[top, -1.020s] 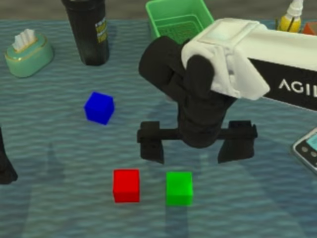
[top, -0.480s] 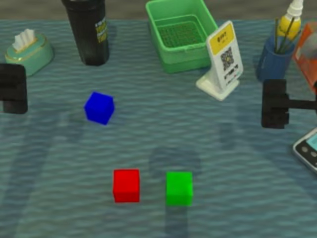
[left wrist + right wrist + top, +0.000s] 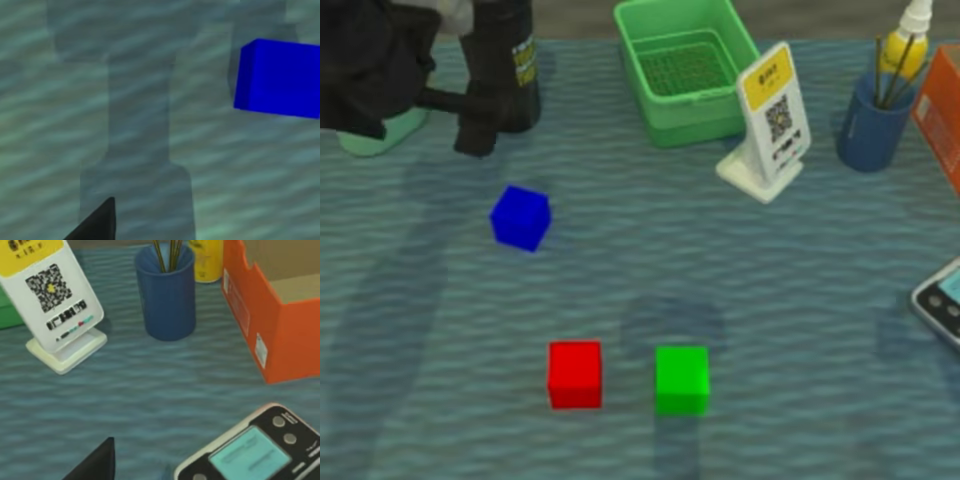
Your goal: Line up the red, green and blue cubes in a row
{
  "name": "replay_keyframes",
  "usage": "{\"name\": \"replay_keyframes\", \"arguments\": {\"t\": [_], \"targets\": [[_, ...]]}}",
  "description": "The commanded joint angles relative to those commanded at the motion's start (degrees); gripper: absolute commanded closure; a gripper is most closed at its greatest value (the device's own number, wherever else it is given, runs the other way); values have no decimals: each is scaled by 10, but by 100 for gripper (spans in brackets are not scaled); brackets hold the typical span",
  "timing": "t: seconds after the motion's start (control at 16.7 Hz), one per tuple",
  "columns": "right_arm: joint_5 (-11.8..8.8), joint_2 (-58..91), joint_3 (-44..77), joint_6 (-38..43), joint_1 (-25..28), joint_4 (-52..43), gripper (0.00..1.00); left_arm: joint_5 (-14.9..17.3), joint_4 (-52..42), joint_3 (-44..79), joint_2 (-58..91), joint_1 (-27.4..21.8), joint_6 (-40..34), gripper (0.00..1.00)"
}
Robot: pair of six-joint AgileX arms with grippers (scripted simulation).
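Note:
The red cube [image 3: 574, 373] and the green cube [image 3: 681, 379] sit side by side near the front of the table, with a small gap between them. The blue cube [image 3: 520, 217] lies apart, farther back and to the left, turned at an angle; it also shows in the left wrist view [image 3: 280, 77]. My left gripper [image 3: 415, 118] hovers open at the back left, above and behind the blue cube, holding nothing. One of its fingers [image 3: 475, 135] is dark against the black bottle. My right gripper is out of the top view; one fingertip [image 3: 97, 465] shows over the right side of the table.
A black bottle [image 3: 515, 70] and a mint tissue box [image 3: 365, 140] stand at the back left under my left arm. A green basket [image 3: 695, 122], a QR sign [image 3: 775, 110], a blue pen cup [image 3: 870, 130], an orange box [image 3: 945, 120] and a handheld device [image 3: 940, 300] line the back and right.
My right arm has pulled back out of the top view to the right. My left gripper has come in from the left edge, moving back towards the black bottle. The cubes have not moved.

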Motion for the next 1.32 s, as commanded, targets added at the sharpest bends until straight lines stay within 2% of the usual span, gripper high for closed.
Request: {"name": "replay_keyframes", "arguments": {"t": [0.3,0.54,1.02,1.32], "targets": [[-44,-154,-143,-67,-74,129,0,0,-119,200,214,-32,4,0],[-73,-224,-199,-89,-104,192,0,-1,-166,287,302,-46,5,0],[-77,-233,-204,-92,-108,201,0,-1,-161,288,313,-45,7,0],[-77,-233,-204,-92,-108,201,0,-1,-54,208,335,-46,7,0]]}}
